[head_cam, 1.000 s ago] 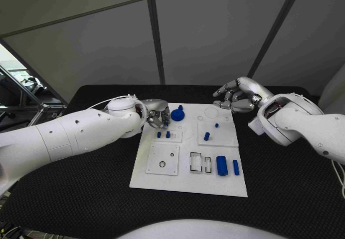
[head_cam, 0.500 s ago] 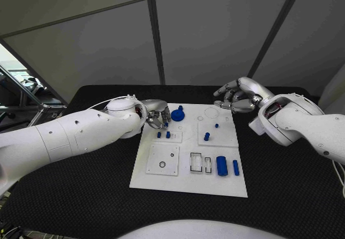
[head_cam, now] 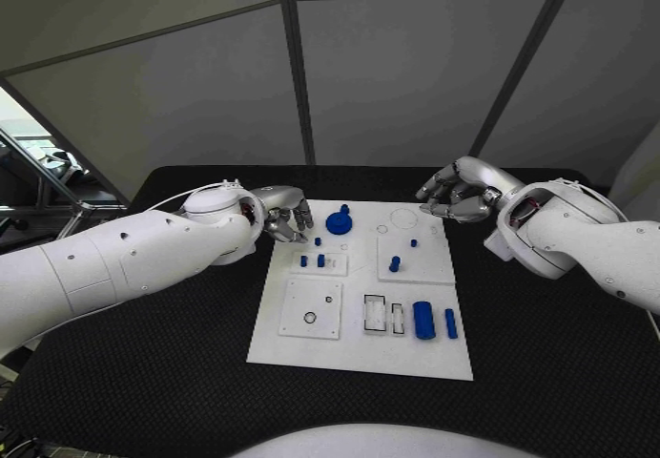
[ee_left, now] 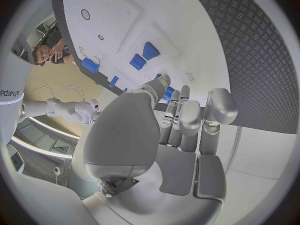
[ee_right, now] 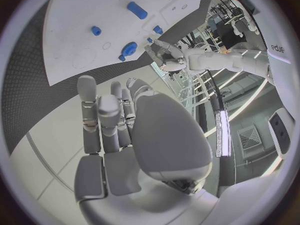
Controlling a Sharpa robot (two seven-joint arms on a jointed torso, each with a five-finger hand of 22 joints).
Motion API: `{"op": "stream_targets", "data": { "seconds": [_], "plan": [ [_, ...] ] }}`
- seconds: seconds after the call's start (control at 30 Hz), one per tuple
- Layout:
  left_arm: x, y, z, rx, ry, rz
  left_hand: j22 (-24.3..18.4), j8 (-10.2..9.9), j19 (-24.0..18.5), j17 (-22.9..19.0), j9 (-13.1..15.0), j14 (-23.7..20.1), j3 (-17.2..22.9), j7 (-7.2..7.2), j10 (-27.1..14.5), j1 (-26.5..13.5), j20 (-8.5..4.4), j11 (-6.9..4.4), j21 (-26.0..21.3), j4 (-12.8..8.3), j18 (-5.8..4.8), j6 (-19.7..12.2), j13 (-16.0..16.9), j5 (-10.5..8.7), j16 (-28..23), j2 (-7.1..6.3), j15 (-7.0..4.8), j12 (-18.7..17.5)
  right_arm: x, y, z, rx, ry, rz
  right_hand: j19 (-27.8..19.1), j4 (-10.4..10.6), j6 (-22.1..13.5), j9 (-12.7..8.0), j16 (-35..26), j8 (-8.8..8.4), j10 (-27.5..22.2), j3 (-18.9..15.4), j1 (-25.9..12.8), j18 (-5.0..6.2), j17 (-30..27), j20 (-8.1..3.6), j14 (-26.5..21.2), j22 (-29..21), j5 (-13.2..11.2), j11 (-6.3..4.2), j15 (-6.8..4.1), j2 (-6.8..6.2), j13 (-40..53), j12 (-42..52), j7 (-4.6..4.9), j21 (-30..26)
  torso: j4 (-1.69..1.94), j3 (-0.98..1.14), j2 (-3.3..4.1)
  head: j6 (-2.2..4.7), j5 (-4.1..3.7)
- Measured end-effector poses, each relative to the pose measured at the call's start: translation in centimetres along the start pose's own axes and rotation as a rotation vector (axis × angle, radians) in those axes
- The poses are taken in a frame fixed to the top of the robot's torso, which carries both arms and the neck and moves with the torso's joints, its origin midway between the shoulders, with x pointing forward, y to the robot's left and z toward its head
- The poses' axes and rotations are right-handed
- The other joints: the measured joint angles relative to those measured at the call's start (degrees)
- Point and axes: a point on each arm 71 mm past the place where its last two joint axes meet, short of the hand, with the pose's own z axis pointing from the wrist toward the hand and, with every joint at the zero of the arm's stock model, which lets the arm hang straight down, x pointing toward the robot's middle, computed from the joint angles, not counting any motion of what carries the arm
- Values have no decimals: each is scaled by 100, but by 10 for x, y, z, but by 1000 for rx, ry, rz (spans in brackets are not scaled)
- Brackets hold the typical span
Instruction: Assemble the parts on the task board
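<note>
Left hand (head_cam: 286, 223) curled up, empty, by the white board's (head_cam: 360, 355) far corner; right hand (head_cam: 455, 197) curled, empty too.

Arms: smooth white rounded shells. Left hand (head_cam: 285, 221) and right hand (head_cam: 454, 194): silver segmented fingers. Thin white cable loops over left wrist.

The left robot hand (head_cam: 286, 223) covers the task board's (head_cam: 360, 358) far corner; its fingertips' contact is unclear.
</note>
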Motion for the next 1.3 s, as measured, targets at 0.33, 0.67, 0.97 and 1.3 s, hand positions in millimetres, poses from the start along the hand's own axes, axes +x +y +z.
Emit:
{"op": "stream_targets", "data": {
  "seconds": [0.33,0.67,0.97,1.3],
  "plan": [
    [-20,36,-25,-6,-111,-290,-747,234,-971,-2129,29,-848,60,42,265,-95,-3,-1,-2176,37,289,469,20,0,-1305,130,10,140,14,-2,4,-17,63,-273,114,-166,182,-16,279,-252,382,303,-34,-92,233,-25,0,434,-421,-10,0,-81,-751,-916,-64,347,0,7,-4,120,-293],
    [-32,37,-39,122,-244,-837,-1273,234,-1354,-2840,-5,-1361,-31,43,249,-26,22,15,-3051,-1,340,468,20,0,-2090,248,45,252,36,-3,6,-30,111,-434,71,-181,129,-19,374,-482,184,350,-220,-91,295,18,41,393,-579,102,41,-267,-1063,-1303,-12,347,2,3,16,164,-433],
    [-33,32,-44,187,-294,-1142,-1336,234,-1371,-2904,-5,-1387,-58,42,240,-22,40,24,-3130,-28,578,468,19,0,-2160,250,54,294,50,2,8,-48,141,-480,51,-232,109,-19,470,-513,143,401,-219,-90,358,38,20,442,-579,144,63,-265,-1178,-1381,8,347,1,-1,18,141,-460],
    [-33,30,-45,204,-312,-1231,-1363,234,-1370,-2926,-11,-1428,-94,74,220,-15,41,44,-3152,-32,319,435,19,0,-2181,288,54,295,58,7,10,-64,159,-493,197,-343,116,-14,705,-562,206,544,-219,-89,553,78,41,679,-550,146,83,-265,-1282,-1381,16,545,-3,-1,17,140,-460]
  ]
}}
